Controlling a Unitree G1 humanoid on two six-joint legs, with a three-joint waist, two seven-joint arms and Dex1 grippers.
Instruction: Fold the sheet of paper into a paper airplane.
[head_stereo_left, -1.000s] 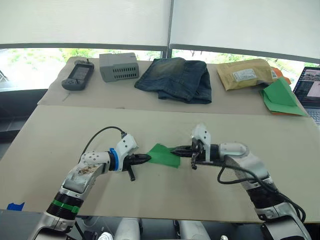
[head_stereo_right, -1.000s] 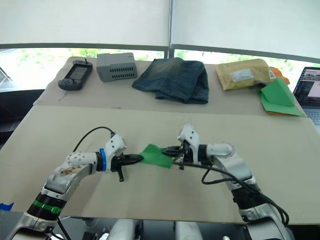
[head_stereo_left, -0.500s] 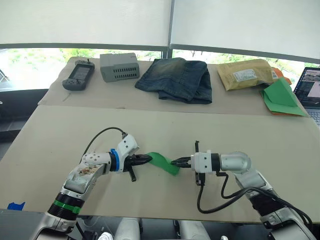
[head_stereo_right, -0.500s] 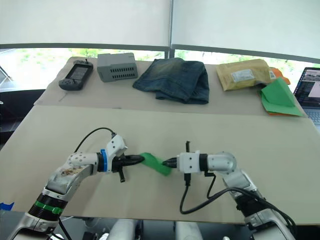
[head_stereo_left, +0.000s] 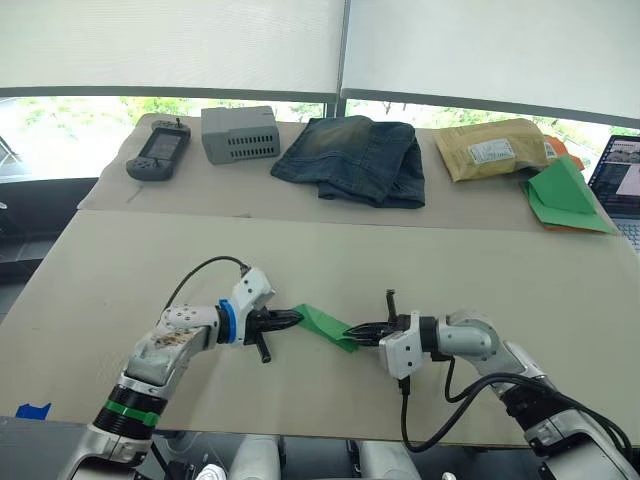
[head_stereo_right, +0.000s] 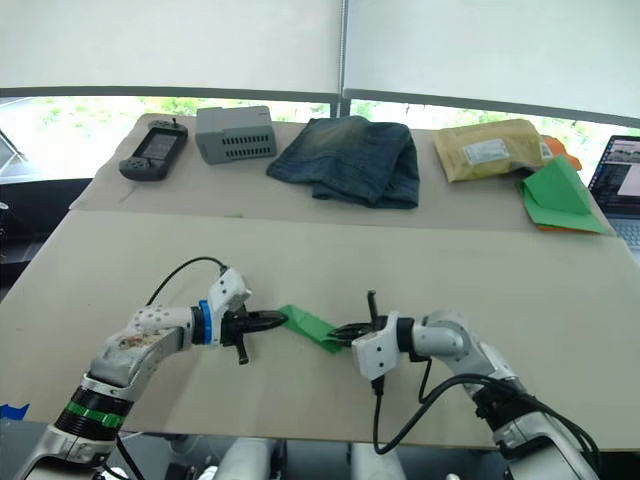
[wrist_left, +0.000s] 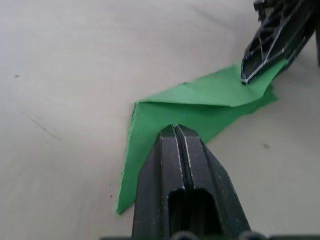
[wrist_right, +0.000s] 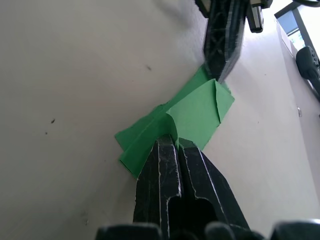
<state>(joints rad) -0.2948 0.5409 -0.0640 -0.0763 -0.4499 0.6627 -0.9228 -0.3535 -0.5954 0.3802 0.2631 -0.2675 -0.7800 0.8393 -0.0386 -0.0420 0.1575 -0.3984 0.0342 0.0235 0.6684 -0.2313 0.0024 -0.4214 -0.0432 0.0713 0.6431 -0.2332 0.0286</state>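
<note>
- Well back on the far table (head_stereo_left: 150, 195): handheld console (head_stereo_left: 158, 149), grey vented box (head_stereo_left: 239, 133), folded jeans (head_stereo_left: 355, 157), padded envelope (head_stereo_left: 493, 148), green paper stack (head_stereo_left: 565, 194) with orange edges, laptop (head_stereo_left: 622, 180) at the right edge.
- Nothing lying on the near table (head_stereo_left: 480, 260) between the grippers and those items; only black cables looping off both wrists.
- Near the front edge, centre: sheet of paper (head_stereo_left: 327, 326), folded into a narrow creased strip, stretched between the two grippers.
- Left gripper (head_stereo_left: 292, 317) clamped shut on the strip's left end; right gripper (head_stereo_left: 358, 333) pinched closed on its right end, tips facing each other.
- Left wrist view: fingers (wrist_left: 180, 165) pressed together over a folded flap of the sheet of paper (wrist_left: 200, 107), opposite black tip (wrist_left: 260, 60) biting the far corner.
- Right wrist view: layered folds and a small triangular flap (wrist_right: 200, 107), plus the other gripper (wrist_right: 222, 40) at the far end, detail lost from the head cameras.
- Head views: whole spread of surroundings.
</note>
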